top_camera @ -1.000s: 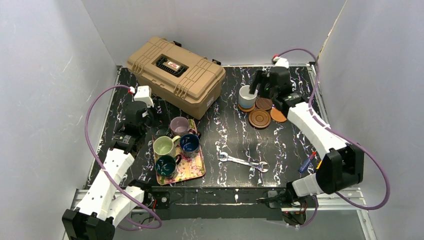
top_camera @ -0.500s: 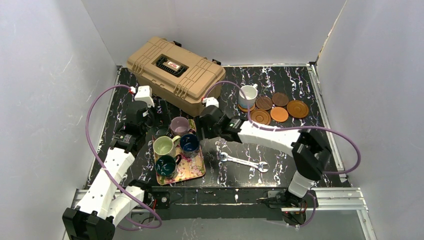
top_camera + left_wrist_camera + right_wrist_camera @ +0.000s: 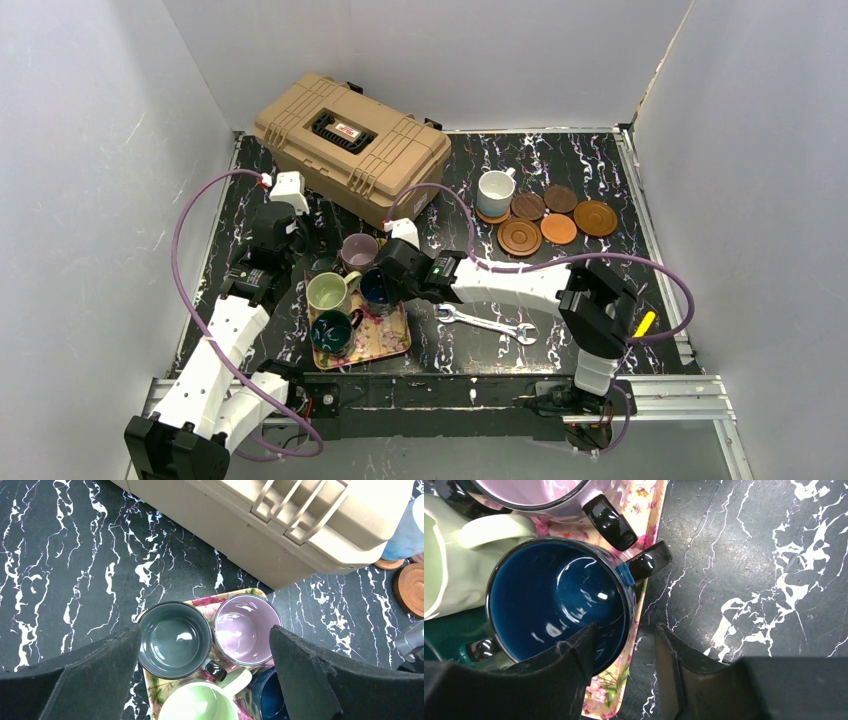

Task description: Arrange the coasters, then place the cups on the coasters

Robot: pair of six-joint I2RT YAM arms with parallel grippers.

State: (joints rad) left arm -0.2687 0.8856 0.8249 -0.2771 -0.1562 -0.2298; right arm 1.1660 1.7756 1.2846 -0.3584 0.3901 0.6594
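At lower centre of the right wrist view, right gripper (image 3: 625, 632): jaws partly apart, astride the navy cup (image 3: 556, 600) wall on the floral tray (image 3: 646, 510), clamping nothing. Top view shows the white cup (image 3: 494, 190) on one of the coasters (image 3: 520, 237), upper right. Left gripper (image 3: 205, 650): wide apart, empty.

- Finding: a robotics lab test cell, not a home or a shop.
- Plain white panel walls (image 3: 100, 120) enclose the surface (image 3: 580, 160) on three sides.
- The surface is a black sheet with white marbling, and an aluminium rail (image 3: 690, 400) runs along its near edge.
- The left arm (image 3: 225, 340) and right arm (image 3: 510, 285) are mounted at that edge, with purple cables (image 3: 180, 240) looping over them.
- A tan tool case (image 3: 350, 150) and a wrench (image 3: 487, 324) lie alongside cups (image 3: 330, 292) and wooden coasters (image 3: 520, 237), a mixed set of props.
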